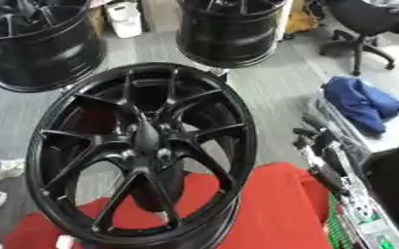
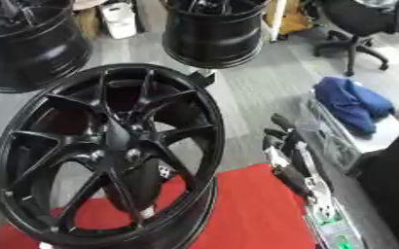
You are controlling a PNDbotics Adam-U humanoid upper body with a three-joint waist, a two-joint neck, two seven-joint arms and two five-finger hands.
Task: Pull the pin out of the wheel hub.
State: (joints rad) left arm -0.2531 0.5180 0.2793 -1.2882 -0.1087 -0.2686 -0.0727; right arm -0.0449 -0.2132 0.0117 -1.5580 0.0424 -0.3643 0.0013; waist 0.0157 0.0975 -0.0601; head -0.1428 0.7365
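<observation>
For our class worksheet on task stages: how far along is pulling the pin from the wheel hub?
Done: nothing visible. In hand: nothing; the right hand rests open beside the wheel, apart from it. Left: reaching the hub, then pulling the pin, which I cannot make out.

Soft, even indoor light fills both views, bright without hard shadows. The black wheel (image 1: 141,151) shows pale sheen along its rim and spokes. Everything is slightly blurred; the red cloth (image 1: 271,209) below the wheel looks saturated, and the floor behind it washed grey.
</observation>
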